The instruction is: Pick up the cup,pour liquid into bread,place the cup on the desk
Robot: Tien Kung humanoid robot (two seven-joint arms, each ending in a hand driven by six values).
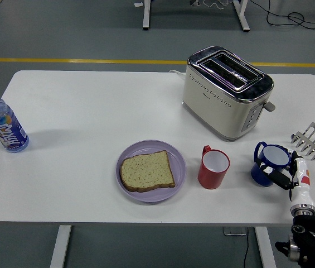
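A: Down at the near right corner, black right arm rising over the white table (79, 111) edge, white-and-black right hand (292, 180) up against the blue cup (270, 164).

B: Gripping it?

A: Dark fingers (279, 180) pressed onto the near side of the cup, wrapped at the lower wall. Closed on it, by the look of things. Cup upright, white inside showing, base apparently on the tabletop, though hard to say for sure.

B: And left of that?

A: Red mug (213, 168) with a white interior, standing upright, handle turned to the far left. Well clear of the blue cup, untouched.

B: The bread?

A: Slice of brown bread (146, 171) lying flat on a round lilac plate (177, 157), just beside the red mug, near the table's front edge, about centre.

B: Further back?

A: On the right, beyond the blue cup, a small metal toast rack (312, 140), close to the table's right edge. Farther still, a cream-and-chrome two-slot toaster (226, 91), set at an angle, slots open on top, lever at its right end.

B: Anything over on the left?

A: Clear plastic bottle with blue cap and blue label (2, 121), upright, right at the left edge, far apart from everything else. Behind the table, grey floor with a yellow line (79, 60) running across.
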